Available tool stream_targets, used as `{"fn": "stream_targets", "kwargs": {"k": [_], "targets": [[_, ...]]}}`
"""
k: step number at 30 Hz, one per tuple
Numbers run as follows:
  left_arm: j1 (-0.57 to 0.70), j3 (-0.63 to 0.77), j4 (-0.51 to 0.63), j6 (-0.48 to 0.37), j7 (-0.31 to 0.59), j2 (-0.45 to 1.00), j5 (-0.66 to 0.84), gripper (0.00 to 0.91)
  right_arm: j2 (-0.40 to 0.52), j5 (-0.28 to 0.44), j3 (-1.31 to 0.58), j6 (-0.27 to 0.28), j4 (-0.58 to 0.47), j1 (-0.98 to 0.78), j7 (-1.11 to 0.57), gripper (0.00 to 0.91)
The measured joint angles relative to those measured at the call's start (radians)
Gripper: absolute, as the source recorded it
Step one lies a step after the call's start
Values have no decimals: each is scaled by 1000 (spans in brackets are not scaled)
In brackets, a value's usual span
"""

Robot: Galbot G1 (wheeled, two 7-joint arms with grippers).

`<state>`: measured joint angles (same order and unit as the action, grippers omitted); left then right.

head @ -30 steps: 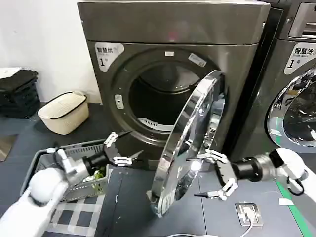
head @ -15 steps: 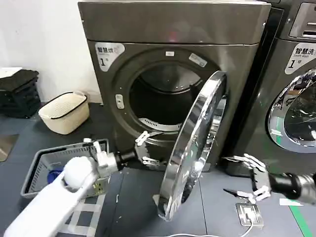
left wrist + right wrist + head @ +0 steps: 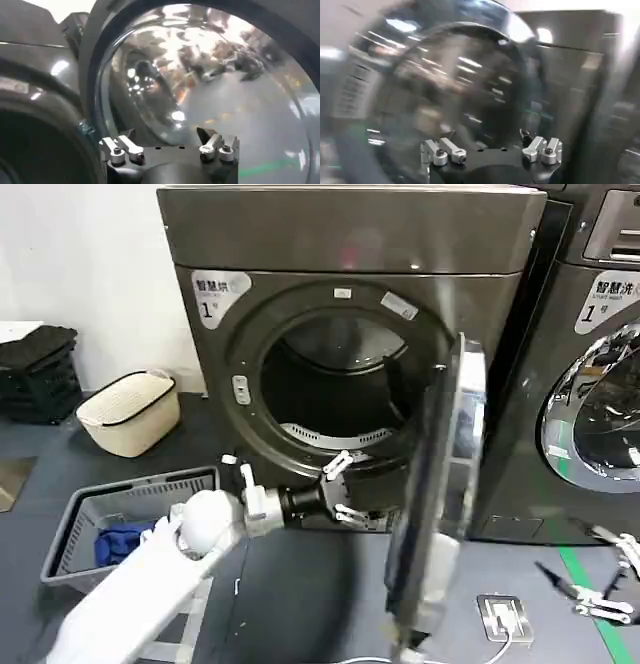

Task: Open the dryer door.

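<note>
Reading "1": dryer front panel sticker

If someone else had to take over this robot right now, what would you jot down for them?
Left gripper: open, empty, reaching toward the lower front of the dryer opening, beside the dryer door's inner side.
Right gripper: open, empty, low over the floor at the robot's right, apart from the door.
Done: the door stands swung out, edge-on to the head view; the drum is exposed.
Left: probably just push it wider if needed, then pull both arms back.
</note>
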<state>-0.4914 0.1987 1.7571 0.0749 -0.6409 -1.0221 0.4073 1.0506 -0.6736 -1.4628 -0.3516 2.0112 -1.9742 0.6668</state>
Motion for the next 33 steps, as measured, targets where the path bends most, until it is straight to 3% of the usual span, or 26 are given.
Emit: {"fn": "stream_targets", "kwargs": {"k": [4,8,12,21,25,33], "targets": [[20,27,-5,1,0,-19,0,907,116,101,-84,109,10,-6,-177,907],[47,61,-21,4,2,-42,-5,907,230,205,-186,276,-1,21,-334,907],[78,98,-41,9,2,-66,-7,907,316,280,-289,356,-16,56,-468,907],[162,183,-114,17,18,-132,-15,907,450,395,-504,451,-62,120,-603,907],[196,221,-156,15,36,-166,-19,907,485,438,-587,455,-103,132,-653,907],[275,299,-240,6,50,-237,-2,907,518,445,-707,454,-190,132,-684,907]]}}
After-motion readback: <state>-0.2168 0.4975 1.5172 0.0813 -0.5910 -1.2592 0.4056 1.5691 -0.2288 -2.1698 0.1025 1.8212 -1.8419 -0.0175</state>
